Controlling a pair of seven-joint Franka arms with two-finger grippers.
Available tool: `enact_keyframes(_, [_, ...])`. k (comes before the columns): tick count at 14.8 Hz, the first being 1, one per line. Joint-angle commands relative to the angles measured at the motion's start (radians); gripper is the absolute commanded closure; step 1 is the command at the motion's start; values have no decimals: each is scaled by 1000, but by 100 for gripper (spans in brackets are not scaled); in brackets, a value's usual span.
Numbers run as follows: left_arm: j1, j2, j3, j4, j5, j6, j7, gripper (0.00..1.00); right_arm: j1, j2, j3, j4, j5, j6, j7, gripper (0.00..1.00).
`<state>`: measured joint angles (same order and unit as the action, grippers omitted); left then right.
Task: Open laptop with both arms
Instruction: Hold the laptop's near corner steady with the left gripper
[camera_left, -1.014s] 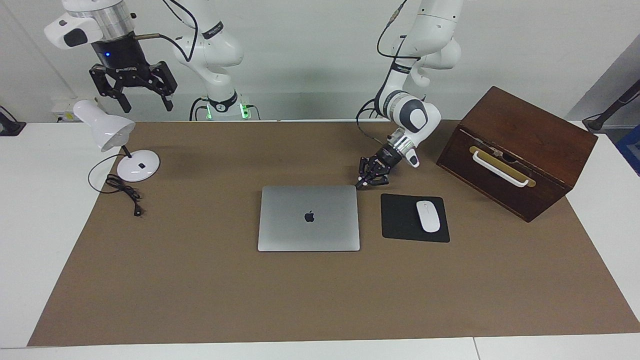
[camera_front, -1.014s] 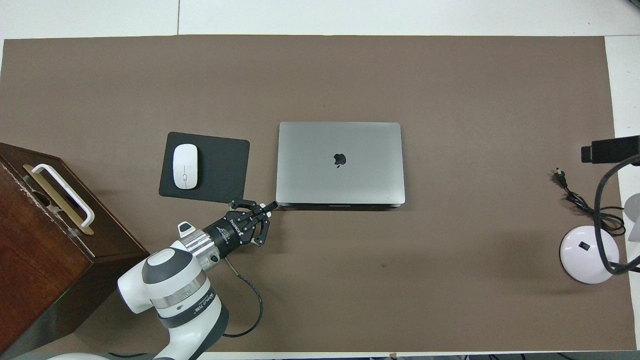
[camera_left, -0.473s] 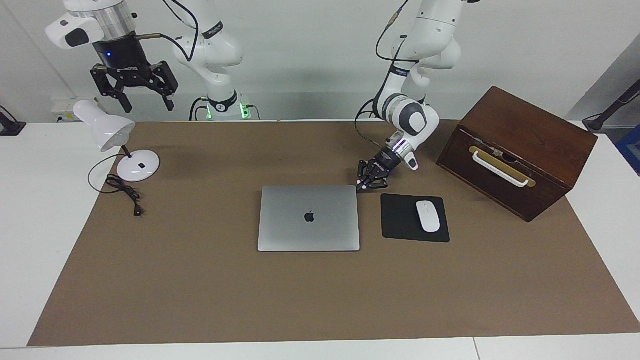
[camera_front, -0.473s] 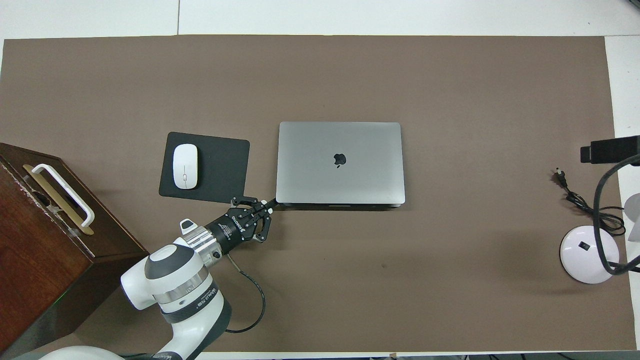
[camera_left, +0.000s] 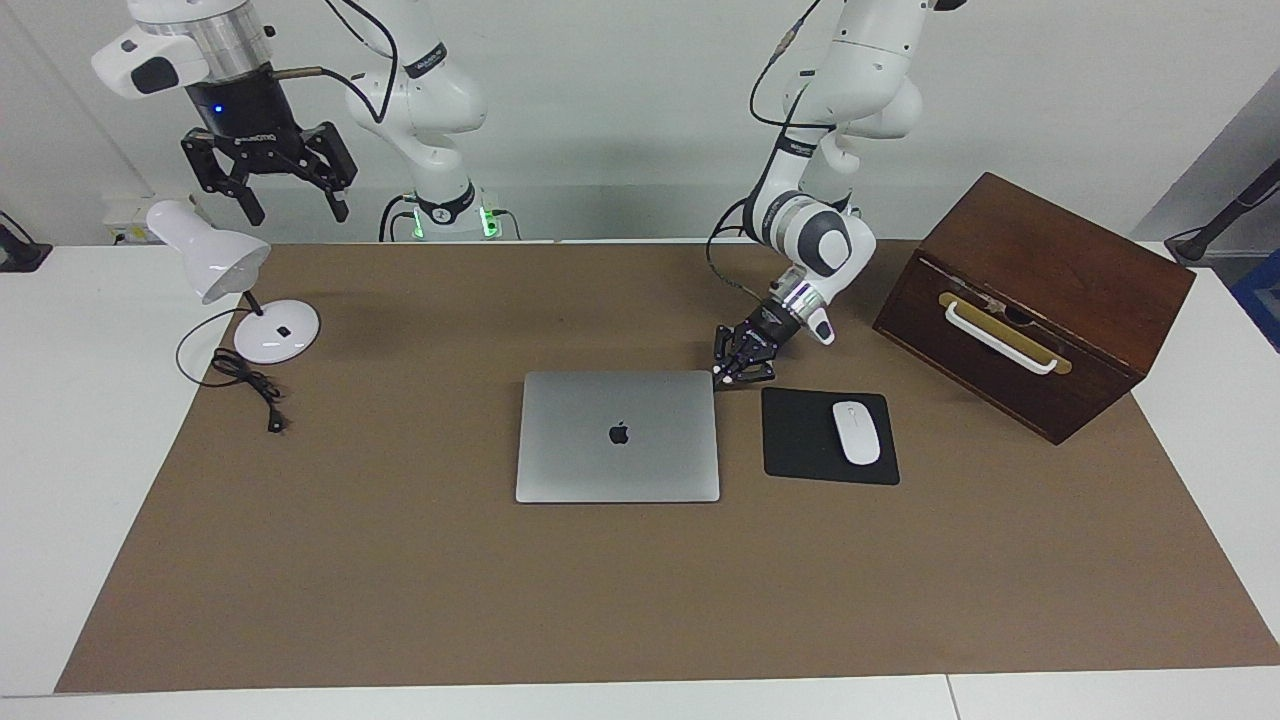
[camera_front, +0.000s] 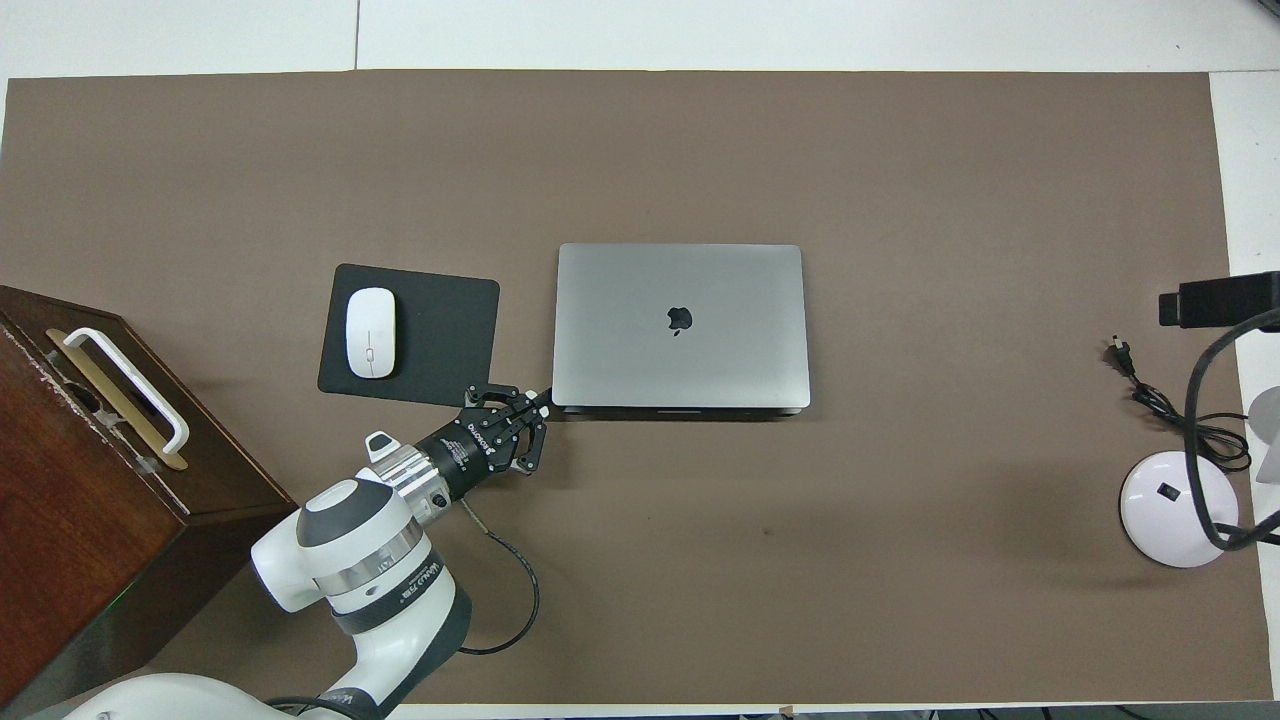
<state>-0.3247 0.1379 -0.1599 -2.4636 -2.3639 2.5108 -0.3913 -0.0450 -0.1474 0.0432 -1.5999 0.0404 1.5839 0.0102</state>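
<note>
At mid-desk the laptop (camera_left: 618, 436) lay fully closed — nothing opened yet. Left gripper (camera_left: 722, 377), fingertips pinched together on nothing, sat at its robot-side corner by the mouse pad (camera_left: 829, 436); right gripper (camera_left: 288, 213) waited spread open above the lamp (camera_left: 208, 250).

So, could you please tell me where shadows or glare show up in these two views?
Facing view: soft shadow on the wall under the arms, none harsh; the laptop lid is evenly lit, its logo crisp. Overhead view: a thin dark shadow along the laptop's edge nearest the robots, by the shut left pincer; no glare on the brown mat.
</note>
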Motion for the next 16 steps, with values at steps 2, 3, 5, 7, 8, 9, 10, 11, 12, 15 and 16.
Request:
enact_keyframes(2, [-14,34,7,34,-41,-9,31,100,-1,-21,6,-22,19,-5,-24,0])
enact_keyframes(3, [-16,35,7,35,-44,-9,31,100,-1,-21,7,-20,21,-4,-23,0])
enact_keyframes(5, [-16,38,7,37,-49,-9,32,100,1,-21,9,-17,29,-4,-26,0])
enact_keyframes(7, [-16,54,7,46,-51,-9,37,100,1,-29,27,-17,29,-4,-26,0])
enact_keyframes(8, [-16,58,7,49,-52,-9,38,100,1,-29,29,-17,29,-2,-26,0])
enact_keyframes(9, [-17,63,7,51,-57,-9,38,100,1,-29,29,-14,29,5,-29,0])
enact_keyframes(10, [-17,69,5,54,-58,-9,43,100,1,-30,29,-14,29,5,-29,0])
enact_keyframes(11, [-17,71,5,58,-58,-9,45,100,1,-31,29,-14,30,7,-27,0])
enact_keyframes(12, [-19,71,3,60,-58,-9,46,100,1,-31,29,-15,32,13,-26,0])
enact_keyframes(15, [-31,74,5,60,-67,-9,49,100,2,-31,47,-17,32,13,-26,0])
enact_keyframes(16, [-37,77,5,60,-69,-7,54,100,2,-31,49,-17,33,14,-29,0])
